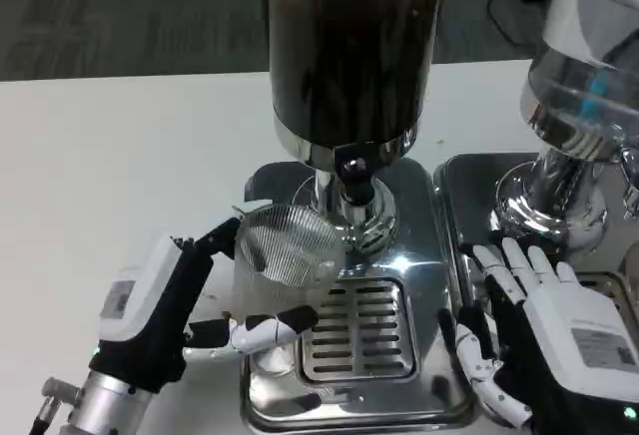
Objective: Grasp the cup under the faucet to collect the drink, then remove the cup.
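A clear ribbed plastic cup [278,273] is held by my left hand [165,305], thumb and fingers wrapped around its sides. The cup tilts toward me at the left edge of the slotted drip grate [361,325], just left of and below the faucet [351,168]. The faucet hangs from the dark drink dispenser [349,46] on its chrome base. My right hand [549,340] rests open, fingers spread, on the right side of the steel tray [429,255], holding nothing.
A second dispenser [584,86] with a clear tank stands on its own steel tray [479,176] at the right. White table [120,166] stretches to the left and back.
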{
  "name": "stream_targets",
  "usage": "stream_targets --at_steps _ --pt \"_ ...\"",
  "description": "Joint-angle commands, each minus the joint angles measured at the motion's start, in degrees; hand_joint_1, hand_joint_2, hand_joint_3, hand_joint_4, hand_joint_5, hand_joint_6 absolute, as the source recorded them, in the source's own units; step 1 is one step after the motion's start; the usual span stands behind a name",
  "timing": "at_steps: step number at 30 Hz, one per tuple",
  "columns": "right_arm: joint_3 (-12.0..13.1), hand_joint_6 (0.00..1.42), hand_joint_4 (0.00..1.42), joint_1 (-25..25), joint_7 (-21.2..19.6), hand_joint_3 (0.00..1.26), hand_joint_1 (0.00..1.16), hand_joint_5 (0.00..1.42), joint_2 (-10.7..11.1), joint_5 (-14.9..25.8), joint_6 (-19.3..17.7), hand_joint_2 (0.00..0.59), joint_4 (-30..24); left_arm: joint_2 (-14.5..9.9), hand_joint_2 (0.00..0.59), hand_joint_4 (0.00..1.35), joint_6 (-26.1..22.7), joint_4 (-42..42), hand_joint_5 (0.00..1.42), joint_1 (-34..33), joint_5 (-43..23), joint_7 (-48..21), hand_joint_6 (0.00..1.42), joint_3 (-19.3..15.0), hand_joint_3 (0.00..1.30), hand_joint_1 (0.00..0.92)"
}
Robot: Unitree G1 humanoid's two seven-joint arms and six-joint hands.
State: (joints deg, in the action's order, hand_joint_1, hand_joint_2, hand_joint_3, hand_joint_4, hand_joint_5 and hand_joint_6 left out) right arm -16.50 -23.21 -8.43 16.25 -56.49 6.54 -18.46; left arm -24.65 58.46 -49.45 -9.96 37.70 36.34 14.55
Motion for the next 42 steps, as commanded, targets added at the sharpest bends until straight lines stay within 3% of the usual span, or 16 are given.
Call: stream_targets --at_steps 1,12,19,27,33,37,39,42 --pt "0.0 0.00 0.00 -0.7 -1.1 0.12 0.12 0.00 -0.5 -1.0 0.6 0.538 -1.1 0.9 0.163 0.40 1.7 -1.6 0.66 -3.0 0.7 -0.7 0.63 1.5 0.38 0.512" --pt "0.2 0.00 0.00 -1.4 -1.7 0.12 0.12 0.00 -1.1 -1.3 1.1 0.538 -1.7 4.1 0.164 0.40 0.6 -8.0 0.66 -9.1 3.1 0.9 0.63 5.5 0.38 0.502" --pt "0.5 0.00 0.00 -1.2 -1.9 0.12 0.12 0.00 -1.3 -1.0 1.2 0.538 -1.5 5.3 0.148 0.39 -2.4 -11.2 0.64 -12.3 6.4 3.5 0.58 8.5 0.35 0.434" --pt "0.5 0.00 0.00 -0.9 -1.4 0.12 0.12 0.00 -1.1 -0.4 0.8 0.537 -1.1 4.5 0.142 0.35 -5.3 -12.9 0.59 -12.8 7.8 5.5 0.51 11.6 0.31 0.380" --pt "0.5 0.00 0.00 -0.3 -1.1 0.12 0.13 0.00 -0.8 0.0 0.6 0.534 -0.7 3.6 0.102 0.28 -5.2 -12.7 0.52 -12.3 7.5 4.7 0.43 12.3 0.26 0.313" --pt "0.3 0.00 0.00 0.2 -0.9 0.12 0.14 0.00 -0.5 0.2 0.4 0.534 -0.4 2.8 0.091 0.18 -4.7 -11.9 0.46 -12.0 7.3 3.8 0.33 12.5 0.15 0.235" --pt "0.2 0.00 0.00 0.4 -1.1 0.12 0.14 0.00 -0.4 0.3 0.2 0.533 -0.1 2.2 0.083 0.09 -4.3 -11.3 0.42 -11.7 7.0 3.6 0.30 12.4 0.03 0.179" --pt "0.5 0.00 0.00 0.2 -1.5 0.12 0.14 0.00 -0.3 1.1 0.0 0.533 0.2 1.4 0.072 0.08 -3.9 -10.6 0.41 -10.8 6.1 3.0 0.30 11.7 0.00 0.135"
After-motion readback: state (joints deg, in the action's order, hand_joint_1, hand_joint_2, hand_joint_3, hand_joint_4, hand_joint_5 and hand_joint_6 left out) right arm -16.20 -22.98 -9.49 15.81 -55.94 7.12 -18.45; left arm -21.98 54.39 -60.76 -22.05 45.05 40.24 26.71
